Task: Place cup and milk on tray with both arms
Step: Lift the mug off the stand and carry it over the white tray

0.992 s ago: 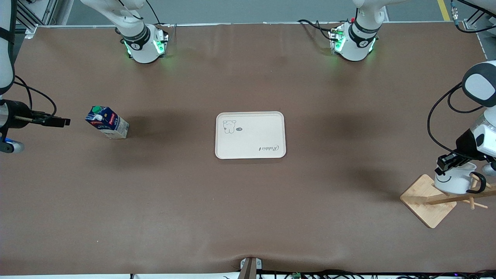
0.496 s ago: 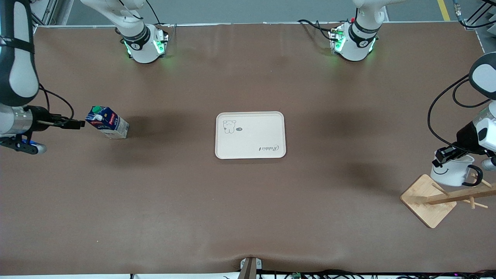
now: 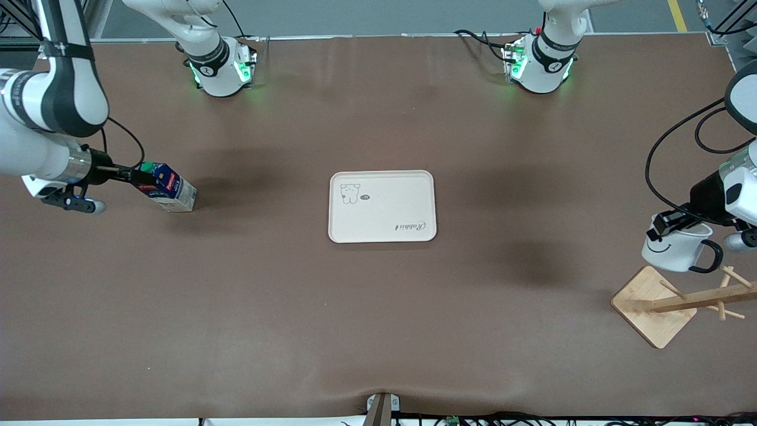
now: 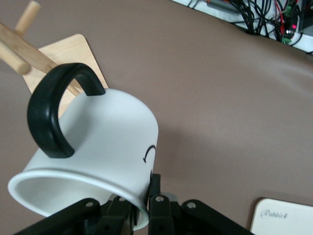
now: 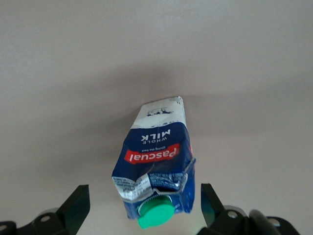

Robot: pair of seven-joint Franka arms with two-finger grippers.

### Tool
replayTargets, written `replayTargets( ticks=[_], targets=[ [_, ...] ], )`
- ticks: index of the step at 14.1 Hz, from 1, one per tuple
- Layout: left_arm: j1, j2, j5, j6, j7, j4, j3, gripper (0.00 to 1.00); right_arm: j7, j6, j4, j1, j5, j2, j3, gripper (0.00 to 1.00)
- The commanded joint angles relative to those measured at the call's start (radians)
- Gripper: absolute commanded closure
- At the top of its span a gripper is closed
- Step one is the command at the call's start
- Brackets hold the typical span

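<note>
While the left gripper (image 3: 667,223) holds the cup (image 3: 674,251) by its rim, fingers pinched on the wall beside the smiley face, the cup hangs in the air over bare table next to the wooden rack (image 3: 653,305), clear of the pegs. Enamel mug: light, stiff, smooth. A rim pinch lets it swing, so I'd move gently. Handle (image 4: 54,117) is free.

Right gripper (image 3: 139,176) is at the milk (image 3: 168,189), fingers (image 5: 73,208) spread wide on either side of the carton's top near the green cap (image 5: 155,215), not closed on it yet. Carton stands on the table at the right arm's end, well apart from the tray (image 3: 382,206).

Carton walls are soft and will dent. Best grip is across the flat sides below the gable, moderate squeeze. Weight depends on fill, can't tell.

Tray sits mid-table, nothing on it.
</note>
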Motion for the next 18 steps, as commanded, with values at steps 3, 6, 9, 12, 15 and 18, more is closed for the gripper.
replayTargets(
  ticks=[3, 6, 9, 12, 15, 18],
  targets=[
    [0.003, 0.0, 0.068, -0.104, -0.165, 0.054, -0.108, 1.0, -0.106, 0.187, -0.157, 0.002, -0.005, -0.07, -0.004, 0.0],
    [-0.026, 0.032, 0.171, -0.163, -0.255, 0.097, -0.191, 1.0, -0.106, 0.211, -0.174, 0.004, -0.006, -0.07, -0.005, 0.03],
    [-0.093, 0.047, 0.187, -0.18, -0.398, 0.1, -0.2, 1.0, -0.123, 0.225, -0.185, -0.001, -0.006, -0.07, -0.005, 0.82],
    [-0.185, 0.076, 0.178, -0.192, -0.521, 0.1, -0.2, 1.0, -0.181, 0.224, -0.166, -0.028, -0.008, -0.068, -0.008, 1.0],
    [-0.274, 0.116, 0.176, -0.199, -0.648, 0.101, -0.2, 1.0, -0.183, 0.158, -0.114, -0.031, -0.006, -0.068, -0.011, 1.0],
    [-0.345, 0.171, 0.155, -0.198, -0.782, 0.13, -0.202, 1.0, -0.172, -0.004, -0.012, -0.03, -0.005, -0.06, -0.011, 1.0]
  ],
)
